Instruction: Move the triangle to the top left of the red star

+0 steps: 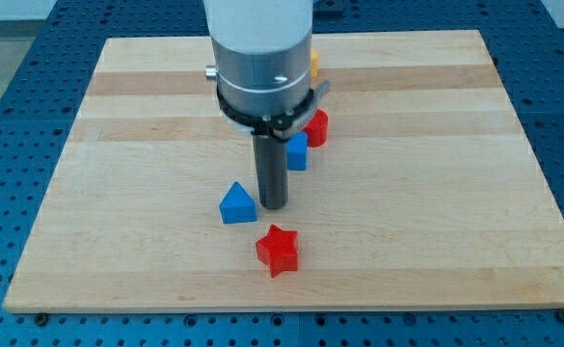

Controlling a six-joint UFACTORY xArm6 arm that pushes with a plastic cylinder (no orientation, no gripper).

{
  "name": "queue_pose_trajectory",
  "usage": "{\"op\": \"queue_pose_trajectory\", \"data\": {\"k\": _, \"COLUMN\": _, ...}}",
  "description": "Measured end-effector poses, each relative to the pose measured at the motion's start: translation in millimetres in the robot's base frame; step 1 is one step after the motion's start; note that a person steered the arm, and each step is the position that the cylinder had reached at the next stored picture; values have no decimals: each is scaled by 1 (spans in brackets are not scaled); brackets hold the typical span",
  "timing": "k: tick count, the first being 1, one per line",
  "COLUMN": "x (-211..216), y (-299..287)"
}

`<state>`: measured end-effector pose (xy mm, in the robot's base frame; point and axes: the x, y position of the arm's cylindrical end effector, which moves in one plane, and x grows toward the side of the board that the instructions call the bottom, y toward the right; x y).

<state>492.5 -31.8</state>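
5 blocks: on wooden board (436, 241)
My tip (274, 206): bare rod, holding nothing, just right of blue triangle (237, 204)
Red star (278, 250): below tip

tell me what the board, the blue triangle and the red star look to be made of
The board looks like pale wood with a smooth finish: long grain stripes and plank seams show. The blue triangle and the red star look like solid-coloured plastic or painted wood, with even colour and a faint sheen; the view cannot settle which. My tip stands just to the view's right of the triangle.
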Motion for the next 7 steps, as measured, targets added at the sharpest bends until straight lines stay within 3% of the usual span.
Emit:
{"op": "queue_pose_trajectory", "data": {"k": 1, "x": -46, "y": -26}}
{"op": "queue_pose_trajectory", "data": {"k": 4, "x": -1, "y": -64}}
{"op": "queue_pose_trajectory", "data": {"k": 7, "x": 22, "y": -35}}
